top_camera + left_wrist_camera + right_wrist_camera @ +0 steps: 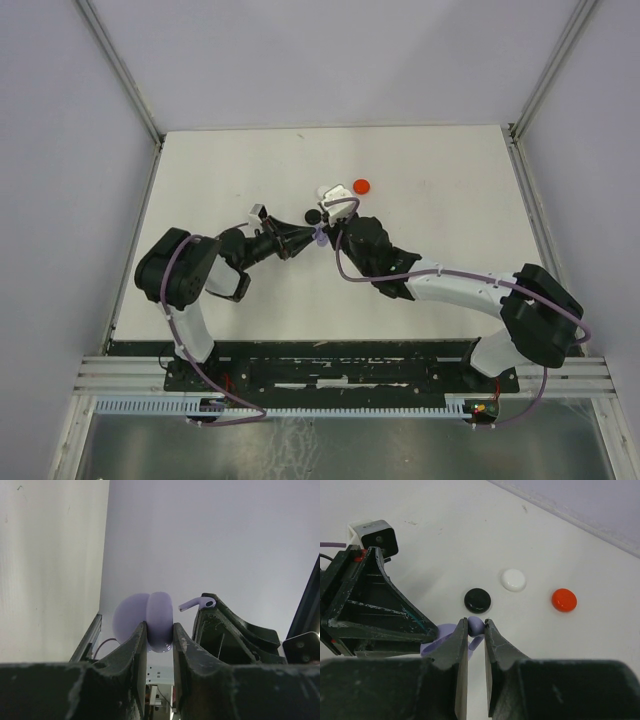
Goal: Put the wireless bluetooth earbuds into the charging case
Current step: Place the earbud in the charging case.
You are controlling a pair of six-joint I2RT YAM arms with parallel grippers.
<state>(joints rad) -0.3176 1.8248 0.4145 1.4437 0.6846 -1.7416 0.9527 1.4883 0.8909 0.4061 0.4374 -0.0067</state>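
My left gripper [159, 628] is shut on a lavender charging case [150, 611], held off the table with its lid swung open to the left. In the top view this case [320, 239] sits between the left gripper [303, 240] and the right gripper [334, 231] at mid-table. My right gripper [476, 622] is shut on a lavender earbud [475, 626], with the stem pointing sideways. From the left wrist, the earbud [196, 603] shows just right of the case, stem pointing toward it, a small gap between them. The case [440, 633] lies left of the right gripper's fingers.
Three round discs lie on the white table [450, 220] just beyond the grippers: black [477, 600], white [513, 579] and red [564, 600]. The red disc [362, 186] is farthest from the arms. Grey walls and a metal frame border the table.
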